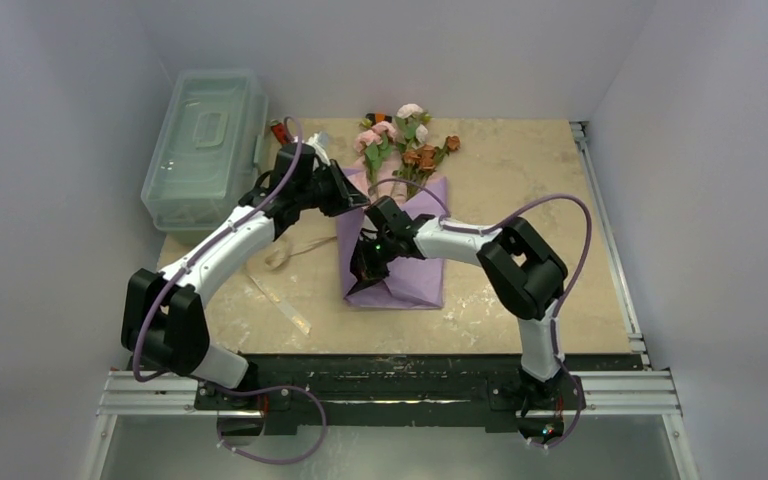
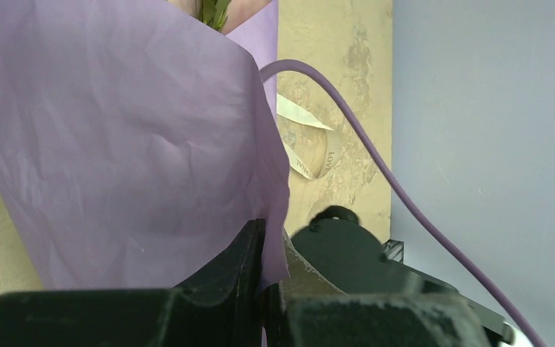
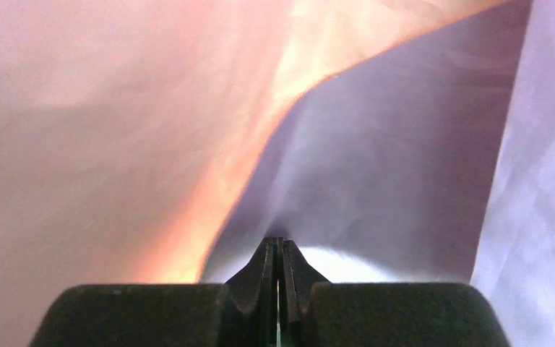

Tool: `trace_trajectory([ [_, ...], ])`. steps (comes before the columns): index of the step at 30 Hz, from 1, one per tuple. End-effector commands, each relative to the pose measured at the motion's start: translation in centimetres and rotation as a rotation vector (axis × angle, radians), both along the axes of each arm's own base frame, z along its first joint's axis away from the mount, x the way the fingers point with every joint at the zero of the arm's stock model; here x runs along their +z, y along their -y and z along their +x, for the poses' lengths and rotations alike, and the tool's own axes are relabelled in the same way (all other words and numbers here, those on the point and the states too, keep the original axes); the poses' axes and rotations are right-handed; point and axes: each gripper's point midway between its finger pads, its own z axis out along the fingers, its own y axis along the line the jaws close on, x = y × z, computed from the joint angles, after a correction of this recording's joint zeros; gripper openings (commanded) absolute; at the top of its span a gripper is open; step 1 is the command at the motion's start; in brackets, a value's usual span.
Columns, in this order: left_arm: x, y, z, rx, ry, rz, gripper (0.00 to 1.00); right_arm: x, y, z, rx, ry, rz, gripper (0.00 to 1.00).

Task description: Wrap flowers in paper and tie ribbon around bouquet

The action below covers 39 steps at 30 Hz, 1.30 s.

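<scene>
Evidently wrapping is in hand: mid-table the paper (image 1: 415,280) is pressed low down by the shut right gripper (image 1: 365,263), and its left edge, farther up, pinched by the left gripper (image 1: 348,192). The flowers (image 1: 405,135) are laid near-to-far, blooms pointed at the back wall. Next, it is judged, the flaps are to be drawn snug across the stems — only then is the ribbon (image 2: 300,116), left slack beside the paper, to be taken up.

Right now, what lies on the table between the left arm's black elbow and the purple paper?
The cream ribbon lies there, loose and partly looped, just left of the paper. The top view shows it.
</scene>
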Motion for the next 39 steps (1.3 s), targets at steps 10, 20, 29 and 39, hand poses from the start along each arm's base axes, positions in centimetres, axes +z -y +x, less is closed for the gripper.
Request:
trace_trajectory([
  [10, 2.4, 1.7, 1.8, -0.007, 0.063, -0.050, 0.00, 8.7, 11.5, 5.8, -0.208, 0.143, -0.032, 0.08],
  [20, 2.4, 2.9, 2.0, -0.026, 0.055, -0.057, 0.00, 3.5, 14.4, 7.3, -0.272, 0.133, -0.113, 0.06],
  [29, 1.3, 6.5, 2.1, -0.065, 0.023, -0.087, 0.00, -1.7, 13.6, 7.9, -0.281, 0.041, -0.128, 0.06],
  [39, -0.7, 12.1, 3.2, -0.115, -0.022, -0.190, 0.00, 3.0, 16.4, 8.3, -0.310, 0.111, -0.192, 0.13],
])
